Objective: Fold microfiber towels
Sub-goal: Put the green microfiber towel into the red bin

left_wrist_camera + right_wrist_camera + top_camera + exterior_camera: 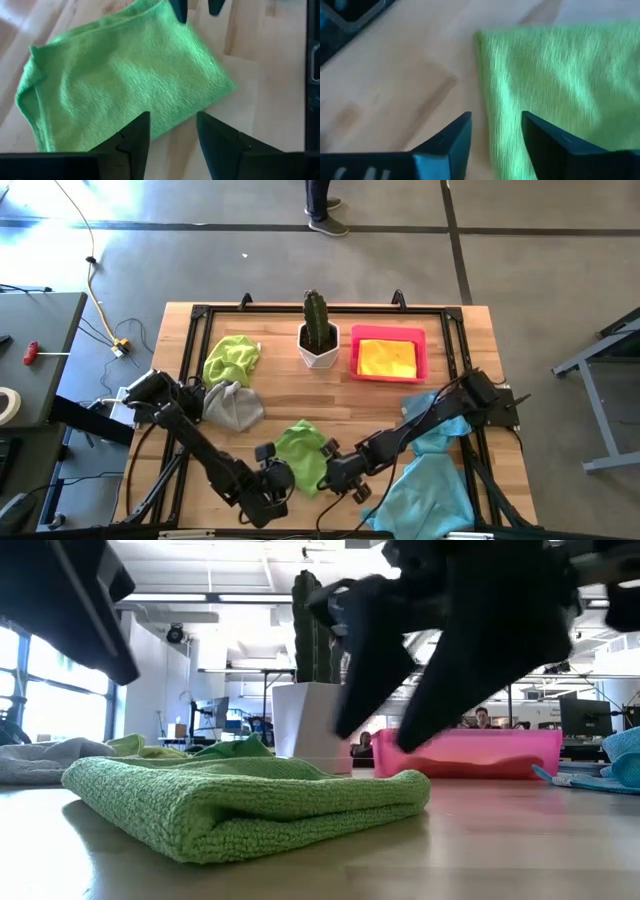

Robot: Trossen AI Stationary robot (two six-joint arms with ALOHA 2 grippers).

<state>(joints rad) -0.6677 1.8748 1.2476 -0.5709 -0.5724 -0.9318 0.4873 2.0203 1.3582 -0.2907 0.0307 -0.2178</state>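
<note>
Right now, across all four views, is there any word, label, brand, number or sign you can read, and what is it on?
None can be read.
Green towel, yellow towel, pink tray, cactus pot: no print shows on them.
Monitors in the room behind the table: too small and blurred to read.
Wrist views: only wood and green cloth, no text.

Folded towel between both grippers
</note>
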